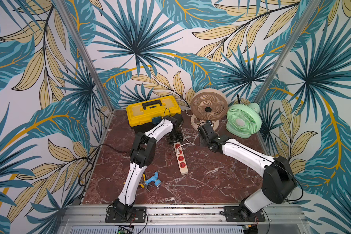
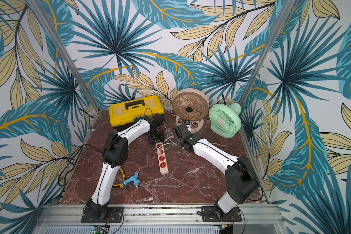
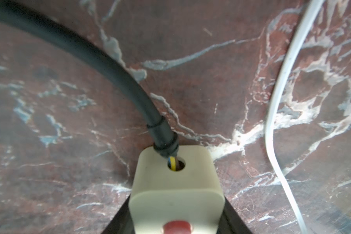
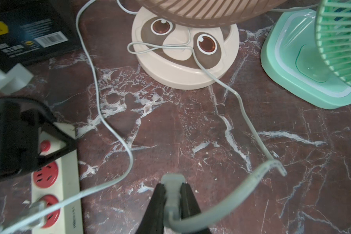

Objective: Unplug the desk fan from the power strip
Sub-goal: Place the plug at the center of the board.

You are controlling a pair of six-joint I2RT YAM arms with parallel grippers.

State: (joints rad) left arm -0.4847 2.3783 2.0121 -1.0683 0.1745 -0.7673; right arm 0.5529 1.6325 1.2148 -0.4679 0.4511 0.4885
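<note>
Barcode label [image 4: 50,39] on the toolbox [image 1: 153,109]: print unreadable. Left gripper [image 1: 175,141], arm bent downward, clamps the power strip [image 1: 181,162] at its button end; right gripper [image 4: 173,194], held low, pinches a grey plug [image 4: 172,181].

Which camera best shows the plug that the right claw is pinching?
The right wrist view: the plug sits close up, clamped in the right gripper, out of the power strip. In a top view it is only a small pale speck at that gripper. The left wrist view does not show it.
</note>
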